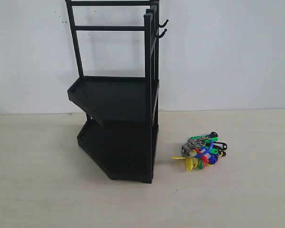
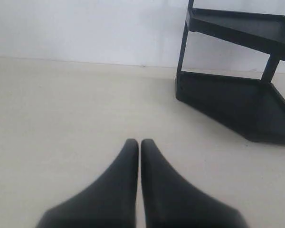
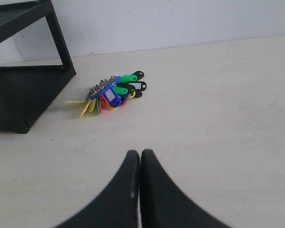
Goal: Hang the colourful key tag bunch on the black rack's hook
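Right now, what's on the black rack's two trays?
Nothing shows on the black rack's upper tray or on the visible part of its lower tray. The lower tray's rear is covered by the upper one.

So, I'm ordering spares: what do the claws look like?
The left claw and right claw each have two matte black fingers, broad-based, curving to narrow rounded tips. No cables or markings show; the arms are out of view.

We see a pale cream tabletop (image 1: 47,190) spreading toward six o'clock, and a plain white wall (image 1: 228,57) rising behind it at twelve, with faint dark specks (image 1: 62,20) near eleven.
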`<state>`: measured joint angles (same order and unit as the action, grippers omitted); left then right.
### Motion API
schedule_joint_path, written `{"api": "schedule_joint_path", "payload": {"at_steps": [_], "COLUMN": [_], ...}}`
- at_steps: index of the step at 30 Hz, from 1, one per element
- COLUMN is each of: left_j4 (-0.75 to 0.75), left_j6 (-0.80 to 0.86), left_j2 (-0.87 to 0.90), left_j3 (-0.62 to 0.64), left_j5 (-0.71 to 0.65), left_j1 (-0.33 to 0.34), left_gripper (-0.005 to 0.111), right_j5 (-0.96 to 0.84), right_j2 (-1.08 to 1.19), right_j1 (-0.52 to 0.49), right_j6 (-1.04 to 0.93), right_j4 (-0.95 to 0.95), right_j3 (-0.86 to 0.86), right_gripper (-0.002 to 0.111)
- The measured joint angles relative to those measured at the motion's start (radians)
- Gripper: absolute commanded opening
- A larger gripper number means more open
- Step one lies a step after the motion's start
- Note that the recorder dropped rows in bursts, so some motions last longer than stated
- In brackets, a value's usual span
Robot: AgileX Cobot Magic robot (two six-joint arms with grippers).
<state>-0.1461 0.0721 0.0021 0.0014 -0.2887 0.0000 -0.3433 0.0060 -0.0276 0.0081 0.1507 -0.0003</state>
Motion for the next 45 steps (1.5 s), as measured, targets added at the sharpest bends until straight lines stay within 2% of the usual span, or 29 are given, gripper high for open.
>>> {"api": "schedule_joint_path", "payload": {"at_steps": [34,45], "left_j4": [0.000,0.000], "left_j6": [0.000,0.000], "left_j2": [0.000,0.000], "left_j3": [0.000,0.000], "left_j5": [0.000,0.000], "left_j1": [0.000,0.000], "left_gripper": [0.004,0.004], "right_j5": [0.000,0.067], "right_j2": [0.000,0.000], "right_j1": [0.000,0.000], "right_j6": [0.000,0.000], "right_j4": [0.000,0.000], "right_j3": [0.000,0.000], "right_gripper": [0.000,0.000]}}
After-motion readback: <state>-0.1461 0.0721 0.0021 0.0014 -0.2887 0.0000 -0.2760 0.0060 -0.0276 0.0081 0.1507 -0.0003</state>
